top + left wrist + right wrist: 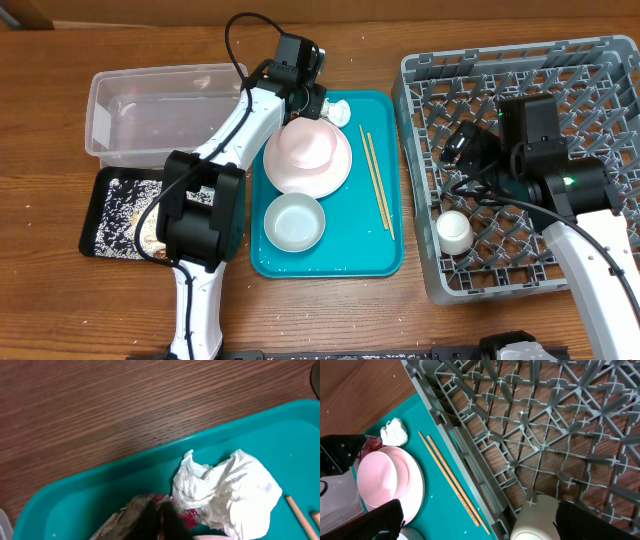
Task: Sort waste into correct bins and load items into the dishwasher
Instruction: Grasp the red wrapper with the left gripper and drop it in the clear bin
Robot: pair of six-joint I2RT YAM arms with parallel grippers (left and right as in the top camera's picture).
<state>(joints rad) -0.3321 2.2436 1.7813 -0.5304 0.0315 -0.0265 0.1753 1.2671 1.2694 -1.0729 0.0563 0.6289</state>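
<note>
Nearest the front edge of the surface, one round white bowl (294,222) sits on the teal serving tray (360,245). It looks rigid, smooth and breakable, so it is best pinched at the rim. One small white cup (455,232) already stands in the large grey lattice dish rack (600,90). The right gripper (477,512) hovers above it with its fingers spread wide and released, grasping nothing.

Left of these, one shallow black rectangular tray (88,225) holds scattered white and brown crumbs (125,200), too many to count.

Further back is a round pale pink plate (335,175) with what seems a second, smaller pink piece stacked on it. It is hard and slippery, and the lip is the place to grip. Beside it lie two thin wooden chopsticks (377,180), light and likely to roll, so take them mid-length.

Farthest, at the tray's back edge, are one crumpled white tissue (225,492) and one shiny red snack wrapper (187,517), touching. Both are weightless and soft, and any raised fold will serve. The left gripper (160,522) is down at the wrapper, and its fingers have clenched. One clear rectangular plastic tub (100,115) waits to the left.
</note>
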